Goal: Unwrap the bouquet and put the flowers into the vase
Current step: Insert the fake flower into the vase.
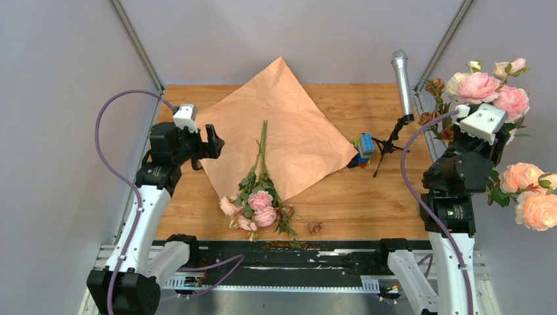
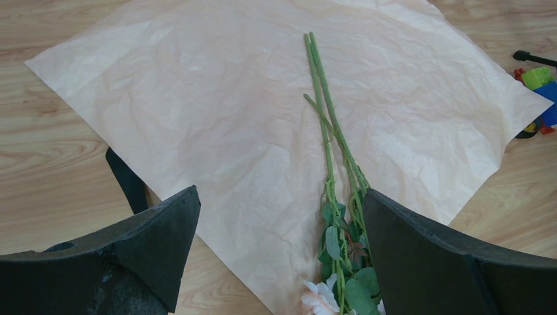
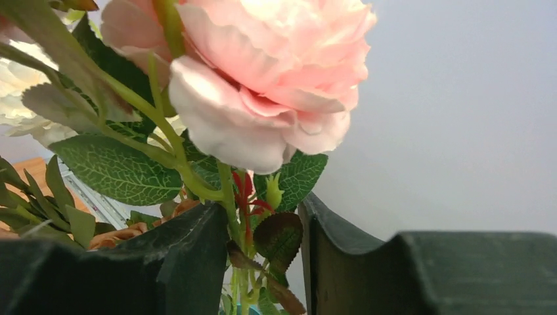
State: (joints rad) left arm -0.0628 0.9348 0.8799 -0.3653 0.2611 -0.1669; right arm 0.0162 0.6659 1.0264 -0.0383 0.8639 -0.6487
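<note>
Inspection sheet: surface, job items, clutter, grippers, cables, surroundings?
Surface: wooden table.
Job's things: tan kraft paper spread flat; small pink roses on green stems lying on it; more pink roses upright at right edge; vase not seen.
Clutter: silver microphone on black stand; coloured toy blocks; brown dried bits.
Grippers: left gripper open, empty; right gripper open around rose stems.
Cables: purple cable looped beside each arm.
Surroundings: grey walls; large peach-orange roses, right.

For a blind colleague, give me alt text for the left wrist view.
Long green flower stems lie on a tan kraft paper sheet spread on a wooden table, leaves and a pale bloom nearest the camera. The dark fingers of the open left end effector frame the bottom corners.
</note>
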